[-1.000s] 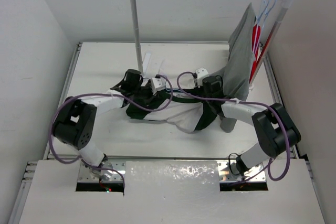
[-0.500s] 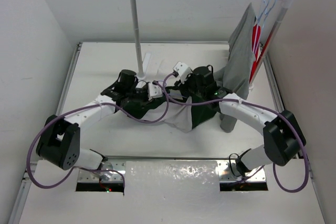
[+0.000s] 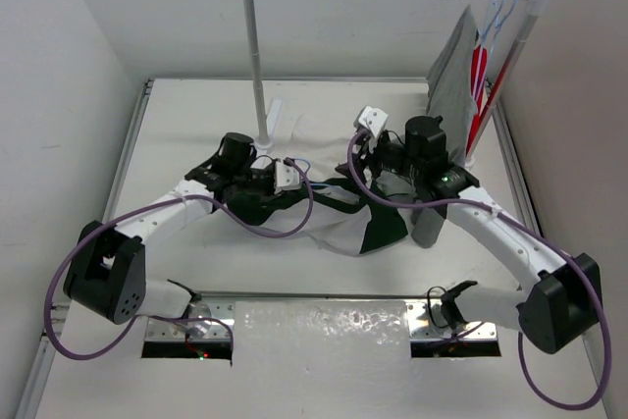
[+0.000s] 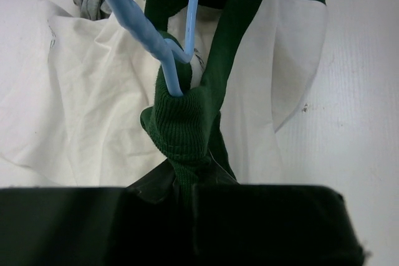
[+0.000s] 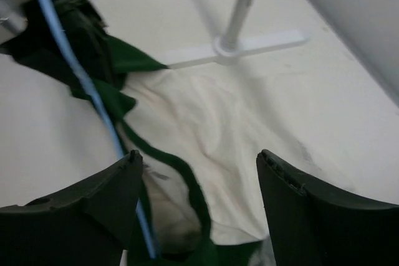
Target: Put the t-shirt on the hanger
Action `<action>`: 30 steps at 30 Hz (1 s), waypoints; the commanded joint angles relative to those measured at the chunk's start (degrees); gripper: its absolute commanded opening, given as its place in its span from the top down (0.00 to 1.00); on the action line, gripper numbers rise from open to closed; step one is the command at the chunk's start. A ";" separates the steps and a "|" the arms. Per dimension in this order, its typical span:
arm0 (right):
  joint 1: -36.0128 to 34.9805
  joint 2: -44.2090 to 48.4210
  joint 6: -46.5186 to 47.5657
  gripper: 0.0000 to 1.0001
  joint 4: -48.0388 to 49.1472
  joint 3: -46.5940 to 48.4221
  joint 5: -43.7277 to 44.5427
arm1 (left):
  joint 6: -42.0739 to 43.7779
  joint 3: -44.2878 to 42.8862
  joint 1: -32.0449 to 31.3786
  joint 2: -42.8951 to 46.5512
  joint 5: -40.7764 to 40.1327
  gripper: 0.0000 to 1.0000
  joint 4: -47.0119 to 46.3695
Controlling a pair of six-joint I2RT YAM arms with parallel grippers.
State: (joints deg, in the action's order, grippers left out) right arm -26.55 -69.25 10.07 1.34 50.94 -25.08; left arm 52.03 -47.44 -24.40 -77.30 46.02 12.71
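My left gripper point(image 4: 187, 185) is pressed together on a ribbed green band of the t-shirt point(image 4: 93, 98), likely the neckline. The hanger point(image 4: 128, 10) wire runs down into that same fold just above the pinch; whether I nip the wire too I cannot tell. My right gripper point(image 5: 199, 197) is spread wide with nothing between its fingers, hovering over the pale front of the cloth, the blue wire passing just beside one finger. The t-shirt lies crumpled on the bench point(image 3: 196, 115) between my two arms, near the foot of the rack point(image 3: 257, 66), with its green parts bunched under the grippers. I judge it light and limp: it will sag, fold on itself and slide along the thin smooth wire unless held taut. The ribbed band is the firmest place to grip, so I'd hold there with the left and bring the right down on the band's far side or a shoulder seam to stretch the opening over the hanger's arm. The wire looks stiff but thin, and may twist if dragged through the cloth
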 commanded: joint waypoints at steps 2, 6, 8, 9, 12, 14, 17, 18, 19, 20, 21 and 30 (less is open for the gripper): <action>-0.26 -2.63 -1.63 0.33 0.59 1.45 -14.19 | -0.44 -0.90 -0.21 1.89 2.67 1.00 -1.99; -0.26 -6.24 0.48 0.37 -1.17 0.92 -17.37 | -1.23 -1.07 -0.21 2.33 2.50 1.00 -2.51; -0.35 -8.17 -0.22 0.36 -0.82 -0.22 -19.46 | -1.32 -0.81 -0.21 2.33 2.50 1.00 -2.43; -0.44 -8.79 -0.74 0.36 0.05 -0.66 -20.00 | -1.32 -0.72 -0.21 2.24 2.50 1.00 -2.69; -1.49 -10.99 -1.89 0.39 1.91 -0.67 -21.06 | -1.84 -0.72 -0.21 2.15 2.06 1.00 -3.22; -2.72 -12.39 -1.89 0.41 1.91 0.30 -20.28 | -2.11 -0.99 -0.21 2.15 1.71 1.00 -3.22; -3.34 -14.84 -5.12 0.53 6.03 0.65 -18.25 | -2.55 -1.34 -0.21 2.41 2.23 1.00 -2.78; -3.34 -15.55 -5.93 0.58 7.69 0.65 -16.94 | -2.81 -1.60 -0.21 2.41 2.67 1.00 -2.69; -3.34 -16.17 -6.80 0.64 7.88 0.92 -16.50 | -3.07 -1.78 -0.03 2.41 2.93 1.00 -2.78; -3.34 -17.13 -7.25 0.80 7.71 1.18 -16.32 | -3.77 -2.04 0.06 2.41 3.46 1.00 -2.69; -3.34 -17.14 -7.69 0.88 7.53 1.18 -15.97 | -4.13 -2.13 0.49 2.50 3.81 1.00 -2.69; -2.46 -1.42 -8.47 1.00 10.70 -9.80 -5.69 | -4.39 -2.48 4.45 1.80 5.22 1.00 -1.90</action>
State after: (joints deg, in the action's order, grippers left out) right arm -30.87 -76.62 3.60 8.56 42.78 -37.34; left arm 47.46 -47.72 -21.98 -77.12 48.95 11.00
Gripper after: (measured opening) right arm 0.010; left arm 0.008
